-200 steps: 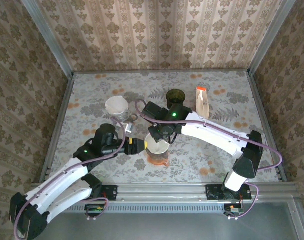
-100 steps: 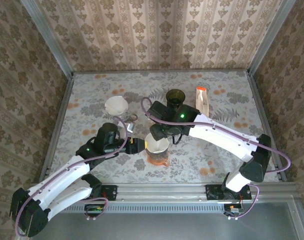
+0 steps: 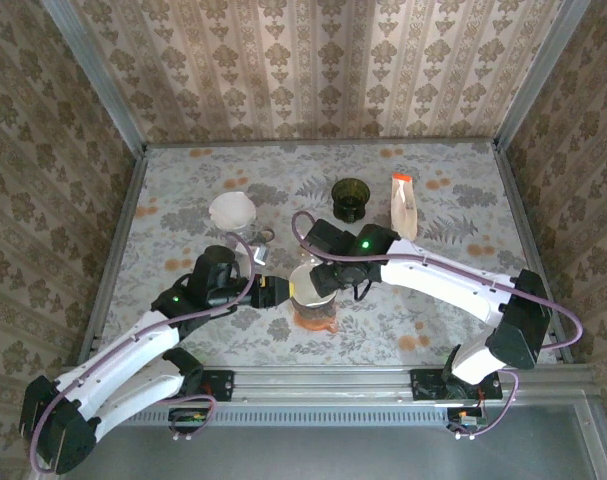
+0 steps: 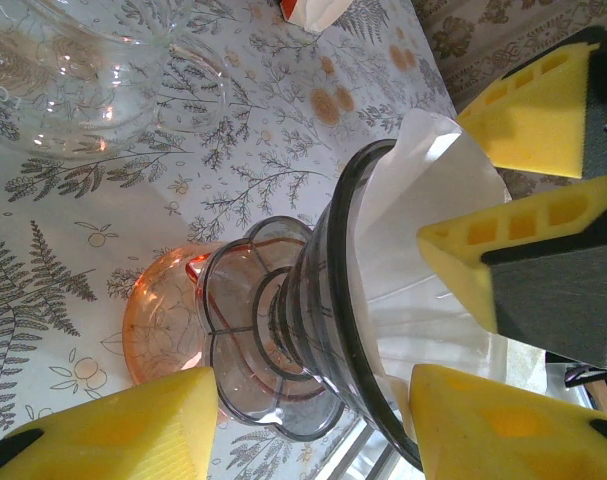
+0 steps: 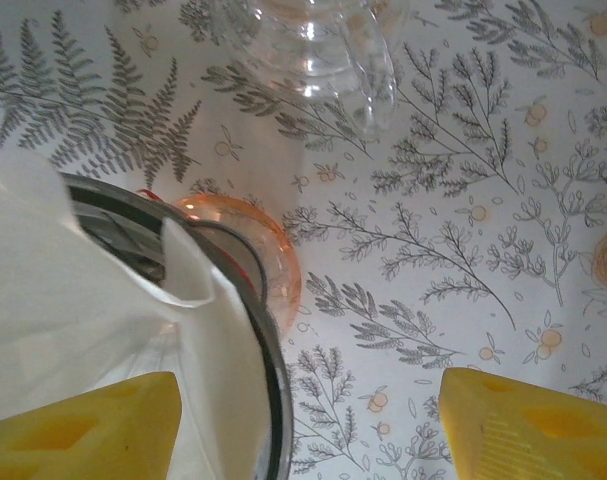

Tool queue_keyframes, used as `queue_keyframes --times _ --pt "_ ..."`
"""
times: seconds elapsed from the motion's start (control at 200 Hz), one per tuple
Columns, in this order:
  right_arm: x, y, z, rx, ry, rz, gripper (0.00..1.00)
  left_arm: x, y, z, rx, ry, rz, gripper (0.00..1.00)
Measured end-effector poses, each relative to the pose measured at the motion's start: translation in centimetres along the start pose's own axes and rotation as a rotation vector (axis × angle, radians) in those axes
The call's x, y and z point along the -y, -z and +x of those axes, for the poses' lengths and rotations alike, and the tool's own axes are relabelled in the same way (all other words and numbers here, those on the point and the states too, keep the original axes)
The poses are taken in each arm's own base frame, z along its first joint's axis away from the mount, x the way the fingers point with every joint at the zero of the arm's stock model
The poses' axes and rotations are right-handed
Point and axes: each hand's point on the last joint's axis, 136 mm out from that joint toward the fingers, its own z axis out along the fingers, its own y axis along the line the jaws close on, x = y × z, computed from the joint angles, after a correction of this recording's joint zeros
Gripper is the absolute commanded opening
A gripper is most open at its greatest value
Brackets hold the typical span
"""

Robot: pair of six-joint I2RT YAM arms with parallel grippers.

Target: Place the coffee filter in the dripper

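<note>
The white paper coffee filter [image 3: 313,285] [image 4: 433,200] [image 5: 63,300] sits inside the dark see-through dripper [image 4: 333,330] [image 5: 271,380]. The dripper stands on an orange glass server [image 3: 313,318] [image 4: 168,320] [image 5: 268,255]. My left gripper [image 3: 281,292] [image 4: 308,425] is closed on the dripper from its left side, one yellow pad against the base flange and the other against the rim. My right gripper [image 3: 321,278] [image 5: 303,430] hovers open just over the dripper. One of its fingers [image 5: 83,425] is above the filter, the other out over the table, and they hold nothing.
A clear glass vessel with a white inside [image 3: 232,212] [image 4: 73,70] [image 5: 313,40] stands behind and left of the dripper. A dark green cup [image 3: 350,197] and a white pouch with an orange top [image 3: 404,205] are further back. Metal rails edge the table.
My right gripper has opened and let go of the filter, which now rests in the dripper; the right arm has shifted a little rightward. The left gripper has stayed at the dripper.
</note>
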Motion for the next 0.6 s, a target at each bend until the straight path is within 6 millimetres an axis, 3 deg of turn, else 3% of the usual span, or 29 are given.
queue_keyframes --times 0.335,0.6 --pt "1.7 2.1 -1.0 0.096 -0.067 0.035 0.71 0.0 0.0 0.0 0.0 0.0 0.0 0.55" --pt "-0.3 1.8 -1.6 0.111 -0.056 -0.035 0.74 0.0 0.0 0.0 0.0 0.0 0.0 0.57"
